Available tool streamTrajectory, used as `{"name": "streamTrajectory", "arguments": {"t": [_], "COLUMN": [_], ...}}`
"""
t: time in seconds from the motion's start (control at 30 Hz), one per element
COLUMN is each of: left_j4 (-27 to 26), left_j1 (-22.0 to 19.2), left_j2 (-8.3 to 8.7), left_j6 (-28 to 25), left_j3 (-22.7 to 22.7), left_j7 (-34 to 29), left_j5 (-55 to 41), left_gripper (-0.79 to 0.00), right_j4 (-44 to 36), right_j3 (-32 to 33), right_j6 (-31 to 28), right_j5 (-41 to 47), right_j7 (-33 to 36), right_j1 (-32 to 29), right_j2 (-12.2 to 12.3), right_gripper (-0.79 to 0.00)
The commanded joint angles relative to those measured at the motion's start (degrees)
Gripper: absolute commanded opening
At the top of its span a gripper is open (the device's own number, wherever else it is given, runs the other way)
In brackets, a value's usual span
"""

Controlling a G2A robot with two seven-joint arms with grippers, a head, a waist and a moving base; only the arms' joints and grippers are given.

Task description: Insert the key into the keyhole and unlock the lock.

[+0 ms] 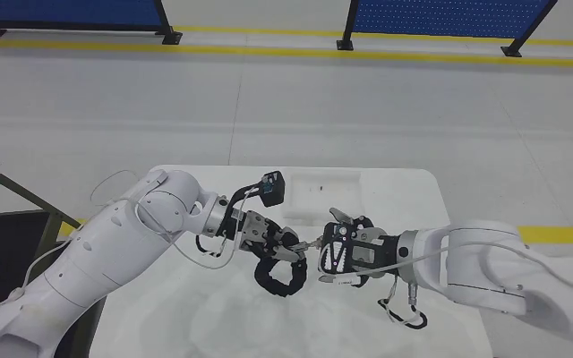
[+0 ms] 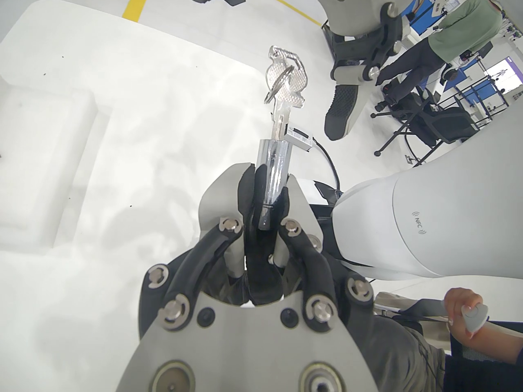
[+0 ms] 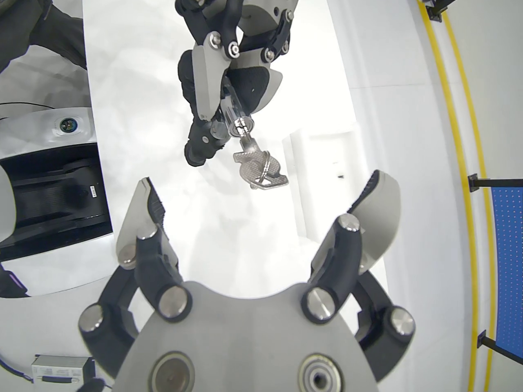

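My left gripper (image 2: 264, 189) is shut on the chrome cylinder of the lock (image 2: 273, 167), held above the white table. The silver key (image 2: 286, 83) sits with its blade in the keyhole, and a ring hangs from its head. In the right wrist view the lock (image 3: 239, 122) and the key (image 3: 261, 167) hang just beyond my right gripper (image 3: 261, 201), which is open and touches neither. The top view shows the left gripper (image 1: 288, 242) facing the right gripper (image 1: 329, 253) over the table's middle, with the lock's black cable loop (image 1: 279, 276) under the left one.
A white foam tray (image 1: 324, 192) lies at the table's far edge. A small box with a black cable (image 2: 300, 139) rests on the floor near the right arm. A person's hand (image 2: 466, 314) holds a controller at the edge of the left wrist view, off the table.
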Motion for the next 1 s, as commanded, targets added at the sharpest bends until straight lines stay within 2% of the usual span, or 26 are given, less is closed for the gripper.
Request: {"name": "streamTrajectory", "arguments": {"t": [0.0, 0.33, 0.5, 0.73, 0.9, 0.97], "left_j4": [0.40, 0.62, 0.74, 0.81, 0.96, 1.01], "left_j1": [-0.22, -1.08, -1.21, -1.54, -1.77, -1.88], "left_j2": [-0.12, -0.28, -0.28, -0.28, -0.29, -0.33], "left_j6": [-0.20, -0.37, -0.69, -1.28, -1.52, -1.62], "left_j3": [0.52, 2.41, 3.05, 3.73, 4.28, 4.65], "left_j7": [0.20, 0.38, 0.69, 1.28, 1.52, 1.62], "left_j5": [-0.13, -0.63, -0.82, -0.75, -1.11, -1.38], "left_gripper": [-0.785, -0.785, -0.785, -0.785, -0.785, -0.785], "right_j4": [-0.33, -0.77, -0.77, -0.77, -0.77, -0.77], "right_j3": [0.52, 3.00, 4.19, 5.97, 7.18, 7.64], "right_j6": [-0.16, -0.91, -1.25, -2.95, -3.73, -4.03], "right_j5": [-1.28, -3.97, -5.11, -6.43, -6.96, -7.19], "right_j7": [-0.48, -1.53, -2.32, -3.45, -3.78, -4.17], "right_j1": [-0.63, -3.58, -4.94, -6.62, -7.69, -8.14], "right_j2": [0.28, 1.06, 1.16, 1.29, 1.15, 1.07], "right_gripper": [-0.529, -0.477, -0.570, -0.523, -0.674, -0.711]}}
